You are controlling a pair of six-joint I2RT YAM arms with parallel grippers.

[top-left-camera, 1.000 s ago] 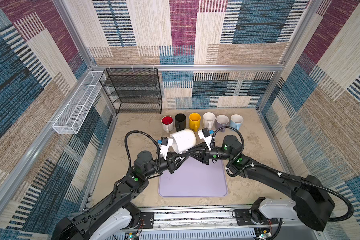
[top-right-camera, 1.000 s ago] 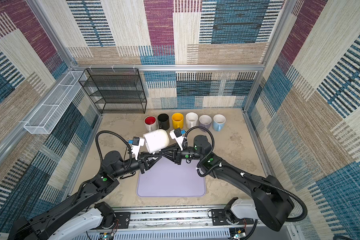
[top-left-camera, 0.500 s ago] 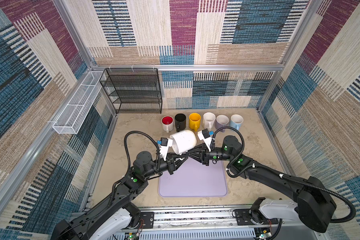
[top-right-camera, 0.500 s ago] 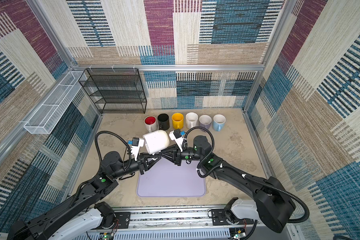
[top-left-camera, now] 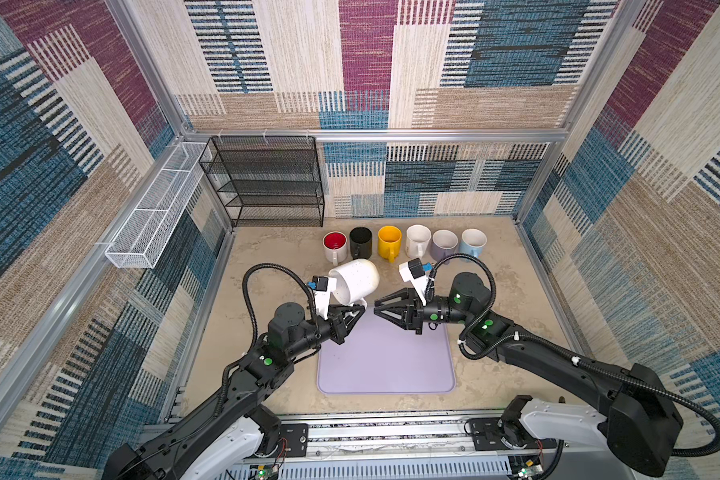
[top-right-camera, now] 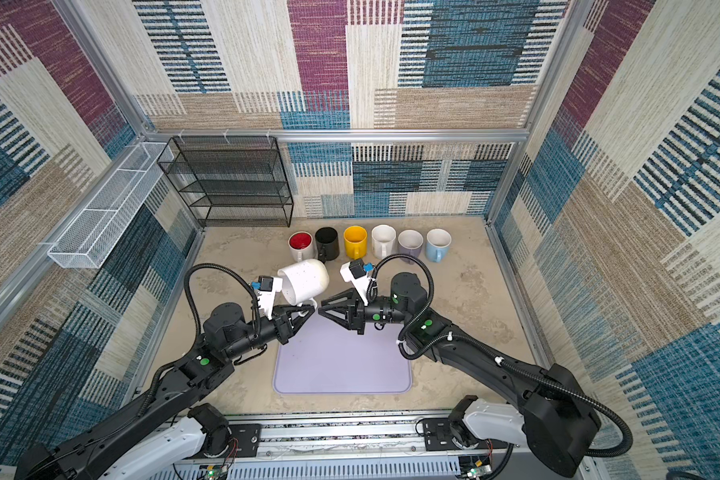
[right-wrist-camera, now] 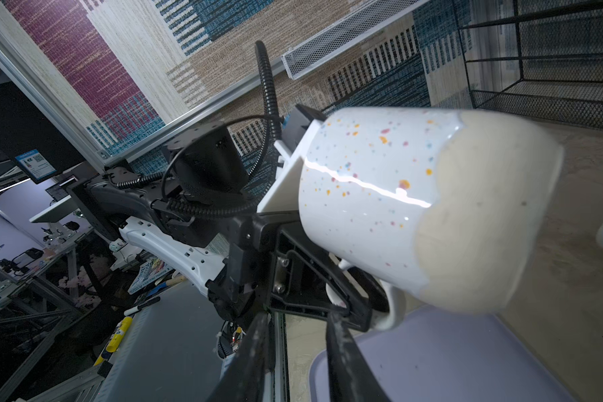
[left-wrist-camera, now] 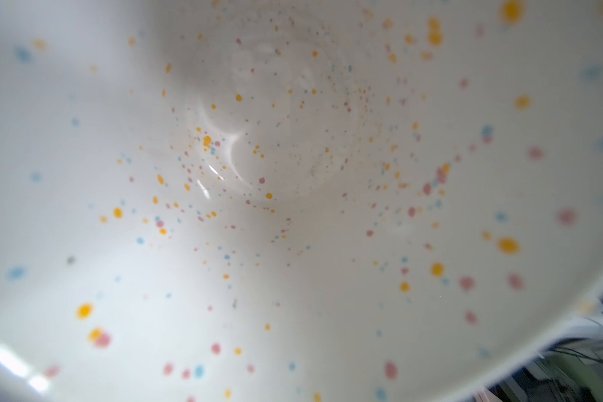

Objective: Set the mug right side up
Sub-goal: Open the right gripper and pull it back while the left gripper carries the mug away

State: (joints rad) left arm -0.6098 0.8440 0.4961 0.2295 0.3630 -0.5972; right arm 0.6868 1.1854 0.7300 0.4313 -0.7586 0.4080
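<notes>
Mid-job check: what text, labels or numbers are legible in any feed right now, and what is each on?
"CE": on the blue sticker outside the cell, in the right wrist view; the rest of its print is too small to read.
Booklet, also outside the cell: the cover print is blurred and unreadable.
Speckled mug: no lettering visible, only coloured specks.

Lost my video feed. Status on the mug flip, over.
Left end effector shut on mug handle, mug aloft, on its side. Right end effector slightly open, empty, beside handle. Nothing on mat.
</notes>
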